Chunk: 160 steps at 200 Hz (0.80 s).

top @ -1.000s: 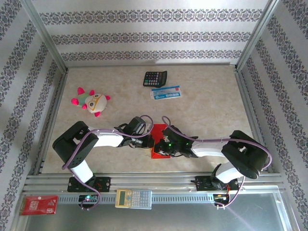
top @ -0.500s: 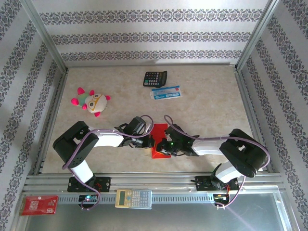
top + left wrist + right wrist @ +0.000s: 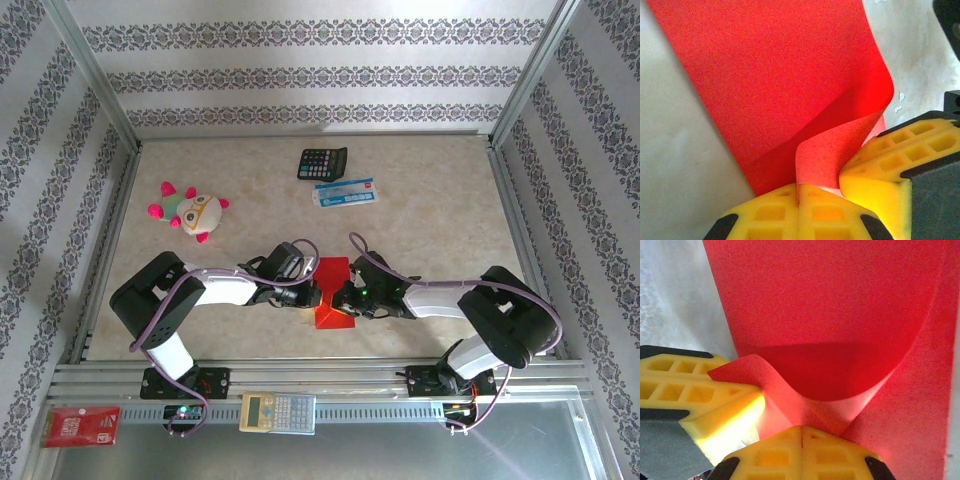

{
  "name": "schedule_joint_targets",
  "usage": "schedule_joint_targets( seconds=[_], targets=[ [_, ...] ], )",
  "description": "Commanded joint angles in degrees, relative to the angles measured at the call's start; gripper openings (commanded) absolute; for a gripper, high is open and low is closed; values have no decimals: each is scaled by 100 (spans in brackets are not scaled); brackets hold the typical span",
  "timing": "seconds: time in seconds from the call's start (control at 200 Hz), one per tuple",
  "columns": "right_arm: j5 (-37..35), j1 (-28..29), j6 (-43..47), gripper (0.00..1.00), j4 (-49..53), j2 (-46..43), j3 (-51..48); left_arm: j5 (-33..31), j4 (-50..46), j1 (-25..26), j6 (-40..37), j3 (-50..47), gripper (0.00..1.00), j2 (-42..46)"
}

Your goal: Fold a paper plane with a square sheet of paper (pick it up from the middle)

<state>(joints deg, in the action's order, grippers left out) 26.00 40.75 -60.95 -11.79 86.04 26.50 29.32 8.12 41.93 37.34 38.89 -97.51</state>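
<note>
The bench point(image 3: 430, 220) carries the work near its front edge, midway between the two bases. The left arm point(image 3: 200, 290) and the right arm point(image 3: 450, 300) lie low and bent inward, wrists meeting nose to nose over the square sheet of paper point(image 3: 335, 268). The sheet rests mostly flat on the bench, its near part lifted and curled. It looks featherlight, limp and easily creased or torn. I'd judge that an edge grip close to the intended fold line suits it, with gentle pulls. The left claw point(image 3: 799, 200) is closed on the raised edge. The right claw point(image 3: 801, 437) is likewise clamped just beside it.
</note>
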Motion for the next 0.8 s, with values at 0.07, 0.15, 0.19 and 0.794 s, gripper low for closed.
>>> schedule_joint_targets(
  seconds=[0.07, 0.15, 0.19, 0.794],
  targets=[
    [192, -234, 278, 2, 214, -116, -69, -928, -1159, 103, -166, -325, 0, -628],
    [196, -279, 319, 2, 415, -346, 54, -934, -1170, 105, -175, -318, 0, -633],
    [182, -302, 329, 2, 516, -449, 119, -921, -1158, 105, -168, -327, 0, -635],
    [385, -879, 821, 2, 586, 2, 175, -929, -1203, 105, -199, -308, 0, -602]
  ],
)
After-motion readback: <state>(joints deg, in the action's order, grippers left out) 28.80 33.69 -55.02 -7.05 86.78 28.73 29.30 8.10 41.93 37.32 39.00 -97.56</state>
